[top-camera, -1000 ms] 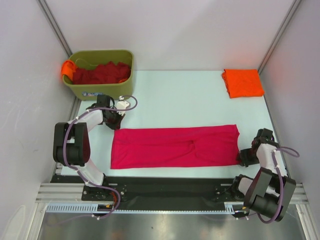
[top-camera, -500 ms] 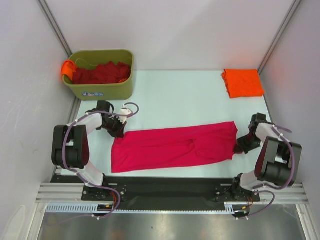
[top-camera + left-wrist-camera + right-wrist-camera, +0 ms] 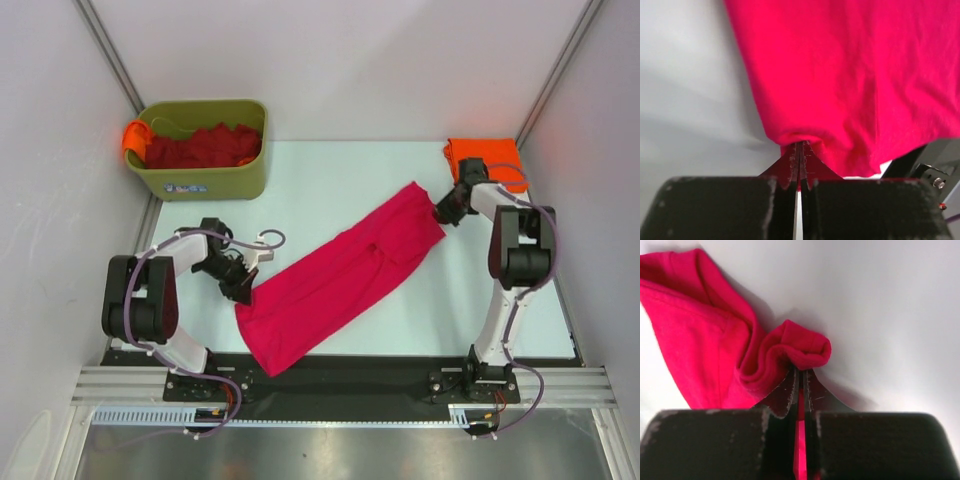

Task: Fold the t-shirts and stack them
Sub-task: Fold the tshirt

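From above, the crimson-pink t-shirt (image 3: pixel 345 275) spans the table (image 3: pixel 330 180) diagonally (stretched between both arms), left gripper (image 3: pixel 245 283) at its near-left end, right gripper (image 3: pixel 443 212) at its far end by the orange t-shirt (image 3: pixel 490 152); each wrist view shows jaws pinched tight on its cloth

Nothing readable here, honestly: we can't make out a single word, number or logo in any of the views. The only thing that looks like a label is a small sticker (image 3: pixel 187 187) on the front wall of the olive-green bin (image 3: pixel 240 180), which sits at the far left corner of the bench (image 3: pixel 330 180). We can see bluish marks on a pale strip, but from the top camera it's far too small for us to tell any letters apart.
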{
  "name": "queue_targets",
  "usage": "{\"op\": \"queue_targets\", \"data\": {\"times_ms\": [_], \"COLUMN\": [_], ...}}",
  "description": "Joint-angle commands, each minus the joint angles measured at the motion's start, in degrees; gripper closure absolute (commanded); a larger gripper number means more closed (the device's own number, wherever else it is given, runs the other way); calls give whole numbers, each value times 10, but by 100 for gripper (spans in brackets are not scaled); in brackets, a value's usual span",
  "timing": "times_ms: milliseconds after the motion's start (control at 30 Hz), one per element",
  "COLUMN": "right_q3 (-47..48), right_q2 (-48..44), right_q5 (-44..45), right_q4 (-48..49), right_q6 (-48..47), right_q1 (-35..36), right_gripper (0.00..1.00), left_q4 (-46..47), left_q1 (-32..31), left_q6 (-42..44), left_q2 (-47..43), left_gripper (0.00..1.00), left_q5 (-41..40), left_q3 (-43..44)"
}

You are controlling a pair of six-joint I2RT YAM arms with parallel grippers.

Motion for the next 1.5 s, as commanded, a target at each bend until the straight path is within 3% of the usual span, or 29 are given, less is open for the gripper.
{"op": "queue_targets", "data": {"times_ms": [0,133,267,400,633,1033,1267,1333,1367,1400,1433,1467], "right_q3": [96,266,494,626,672,698,727,731,731,731,727,724], "right_q2": [73,188,297,364,392,429,447,443,434,429,421,405], "right_q5": [-18,-20,1,13,50,65,73,75,78,82,85,92], "right_q4": [42,-29,-115,-131,-81,5,34,37,38,37,35,35], "right_q6": [-26,-62,-76,-86,-109,-100,-76,-82,-86,-91,-103,-106], "right_q1": [21,47,51,46,44,52,57,54,53,52,51,50], "right_gripper": [100,100,100,100,100,100,100,92,86,71,64,57], "left_q4": [-23,3,22,32,82,101,176,180,179,178,175,162], "left_q1": [-29,-77,-120,-142,-187,-214,-236,-246,-248,-251,-252,-251], "left_q6": [30,-20,-43,-41,-88,-105,-174,-179,-180,-180,-178,-172], "left_q2": [-17,-9,19,41,76,91,93,95,95,95,95,93], "left_gripper": [99,99,100,99,99,94,94,92,83,76,68,56], "left_q5": [28,57,75,93,142,138,133,136,135,134,133,130], "left_q3": [-11,9,17,19,32,33,22,25,26,26,28,30]}}
